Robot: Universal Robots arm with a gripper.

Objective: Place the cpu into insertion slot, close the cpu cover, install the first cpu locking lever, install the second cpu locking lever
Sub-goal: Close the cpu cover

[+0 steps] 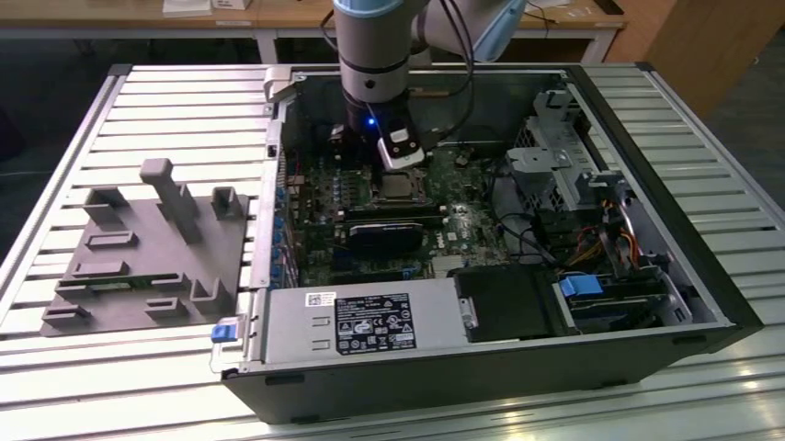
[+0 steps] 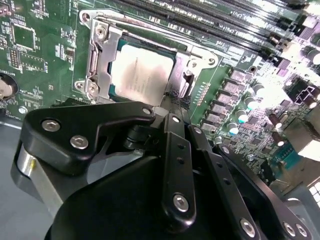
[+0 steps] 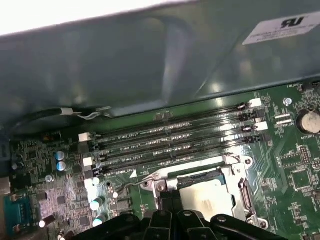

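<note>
the jaws of the gripper (image 2: 176, 102) look pressed together with nothing pinched between them, their tips down at the edge of the socket assembly, just beside the cpu (image 2: 142, 75). the cpu already lies flat in the insertion slot (image 3: 197, 178), near the middle of the green board, and the cpu cover (image 2: 97, 55) seems folded down around it, its window framing the silver top. so to my eye the chip and cover steps are done and the work in hand is a locking lever (image 3: 131, 183), whose thin wire stands out from the socket's corner toward the row of capacitors. seating it would call for a steady press down and a sideways tuck under its catch, without scraping the board. counting: one arm, one cpu, one slot, one cover, one lever i can be sure of, four long memory slots. all this sits in one open computer case (image 1: 429, 390) on the slatted table (image 1: 98, 386), with one grey fixture tray (image 1: 147, 257) toward the table's edge on the exterior view's left.
</note>
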